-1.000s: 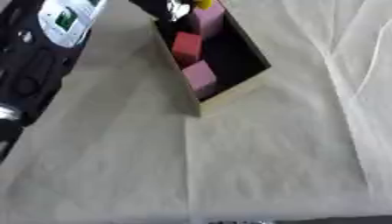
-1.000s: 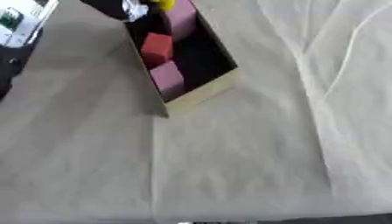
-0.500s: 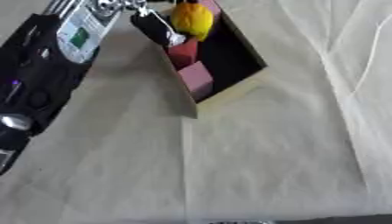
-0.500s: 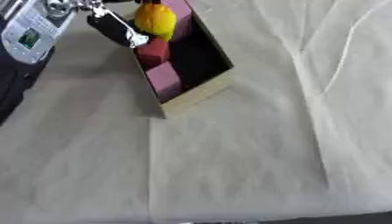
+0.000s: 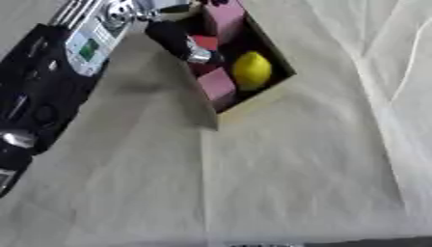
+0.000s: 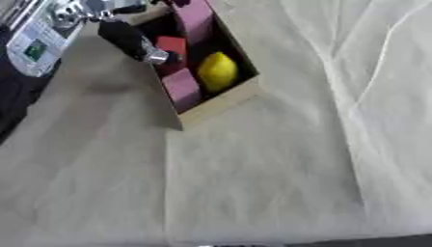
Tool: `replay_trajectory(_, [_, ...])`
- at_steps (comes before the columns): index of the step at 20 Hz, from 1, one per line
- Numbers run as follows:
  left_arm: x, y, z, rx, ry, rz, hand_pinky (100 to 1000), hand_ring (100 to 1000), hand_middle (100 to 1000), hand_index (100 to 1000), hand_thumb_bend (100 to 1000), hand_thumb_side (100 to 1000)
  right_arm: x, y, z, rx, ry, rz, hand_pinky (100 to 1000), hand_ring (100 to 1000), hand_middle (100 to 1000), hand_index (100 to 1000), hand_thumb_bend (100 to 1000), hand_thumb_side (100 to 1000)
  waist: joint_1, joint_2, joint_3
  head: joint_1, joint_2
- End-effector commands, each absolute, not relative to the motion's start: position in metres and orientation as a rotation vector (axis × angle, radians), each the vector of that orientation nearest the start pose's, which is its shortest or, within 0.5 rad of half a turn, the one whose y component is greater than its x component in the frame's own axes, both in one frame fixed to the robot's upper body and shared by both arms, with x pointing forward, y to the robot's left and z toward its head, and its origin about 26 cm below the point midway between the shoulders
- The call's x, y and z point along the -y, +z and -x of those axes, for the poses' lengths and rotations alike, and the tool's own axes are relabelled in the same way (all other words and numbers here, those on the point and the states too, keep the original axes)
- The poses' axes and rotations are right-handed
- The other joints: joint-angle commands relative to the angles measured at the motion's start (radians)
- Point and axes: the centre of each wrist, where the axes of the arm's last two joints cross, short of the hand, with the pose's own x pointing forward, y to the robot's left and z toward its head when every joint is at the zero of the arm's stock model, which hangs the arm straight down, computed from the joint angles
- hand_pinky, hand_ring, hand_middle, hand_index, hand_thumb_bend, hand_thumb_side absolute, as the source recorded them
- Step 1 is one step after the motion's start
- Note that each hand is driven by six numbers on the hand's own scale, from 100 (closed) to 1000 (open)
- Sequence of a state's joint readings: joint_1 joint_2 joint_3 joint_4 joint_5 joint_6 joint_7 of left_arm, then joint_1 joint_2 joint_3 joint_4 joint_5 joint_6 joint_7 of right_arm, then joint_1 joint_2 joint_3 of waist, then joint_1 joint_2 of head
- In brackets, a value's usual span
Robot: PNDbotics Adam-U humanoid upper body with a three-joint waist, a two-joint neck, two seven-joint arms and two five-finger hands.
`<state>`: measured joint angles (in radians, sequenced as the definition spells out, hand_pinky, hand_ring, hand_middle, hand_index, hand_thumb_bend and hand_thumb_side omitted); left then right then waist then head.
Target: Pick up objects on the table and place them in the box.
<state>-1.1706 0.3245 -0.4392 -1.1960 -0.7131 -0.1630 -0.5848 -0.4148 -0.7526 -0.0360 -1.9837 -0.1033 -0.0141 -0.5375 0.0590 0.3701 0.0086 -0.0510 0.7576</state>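
Cream cloth covered the worktop (image 5: pixel 278 183), bare across the centre, right and lower frame in the left eye view. The cardboard box (image 5: pixel 283 62) sat at upper centre, holding a yellow lemon-like object (image 5: pixel 251 70) against its right wall, beside pink blocks (image 5: pixel 218 83). The left hand (image 5: pixel 173 38) reached from the upper left, fingers (image 5: pixel 182 46) extended, gripping nothing, over the box's left edge.

In the right eye view, a red block (image 6: pixel 172 46) lay beneath those fingers.
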Motion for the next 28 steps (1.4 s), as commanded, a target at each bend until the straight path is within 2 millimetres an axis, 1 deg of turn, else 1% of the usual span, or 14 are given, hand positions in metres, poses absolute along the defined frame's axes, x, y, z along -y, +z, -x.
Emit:
replay_trajectory(1, [-0.111,0.313,-0.438,-2.326,2.545,0.96,866,905,862,973,567,706,0.312,0.291,-0.293,2.523,0.089,0.676,875,722,757,844,100,787,0.0,-0.027,0.003,-0.004,0.008])
replay_trajectory(3, [-0.112,0.316,-0.436,-2.349,2.514,0.972,844,882,830,949,532,614,0.313,0.29,-0.293,2.515,0.09,0.678,875,721,757,844,100,787,-0.002,-0.031,0.007,-0.003,0.011])
replay_trajectory(6, [-0.119,0.32,-0.434,-2.371,2.482,0.999,831,866,817,937,537,574,0.314,0.288,-0.293,2.503,0.092,0.684,875,721,757,844,100,785,-0.005,-0.044,0.02,-0.002,0.012])
replay_trajectory(9, [-0.135,0.325,-0.429,-2.389,2.457,1.046,830,858,808,921,535,540,0.317,0.285,-0.292,2.487,0.095,0.699,874,722,757,844,100,785,-0.008,-0.062,0.045,-0.004,0.012])
replay_trajectory(12, [-0.162,0.33,-0.422,-2.423,2.432,1.11,832,857,805,893,537,529,0.32,0.282,-0.291,2.472,0.092,0.717,874,722,757,844,100,783,-0.011,-0.078,0.072,-0.005,0.012])
replay_trajectory(14, [-0.184,0.332,-0.417,-2.434,2.434,1.171,831,851,802,891,539,520,0.322,0.28,-0.29,2.462,0.092,0.725,874,722,757,843,100,782,-0.014,-0.088,0.086,-0.003,0.012])
replay_trajectory(17, [-0.221,0.329,-0.406,-2.455,2.459,1.26,828,847,800,891,530,508,0.324,0.277,-0.29,2.452,0.093,0.738,874,723,757,843,100,780,-0.019,-0.097,0.103,-0.002,0.012])
replay_trajectory(19, [-0.242,0.324,-0.397,-2.473,2.477,1.31,830,847,801,893,536,507,0.326,0.275,-0.289,2.448,0.092,0.747,874,723,757,843,100,781,-0.025,-0.101,0.114,-0.001,0.012])
replay_trajectory(23, [-0.271,0.318,-0.377,-2.46,2.513,1.401,833,848,804,899,553,499,0.327,0.273,-0.289,2.444,0.093,0.753,873,724,757,843,100,781,-0.036,-0.101,0.129,0.0,0.012])
replay_trajectory(28, [-0.294,0.312,-0.351,-2.402,2.554,1.508,837,850,807,902,582,485,0.327,0.271,-0.289,2.442,0.093,0.759,873,724,757,843,100,780,-0.05,-0.095,0.135,-0.019,0.012])
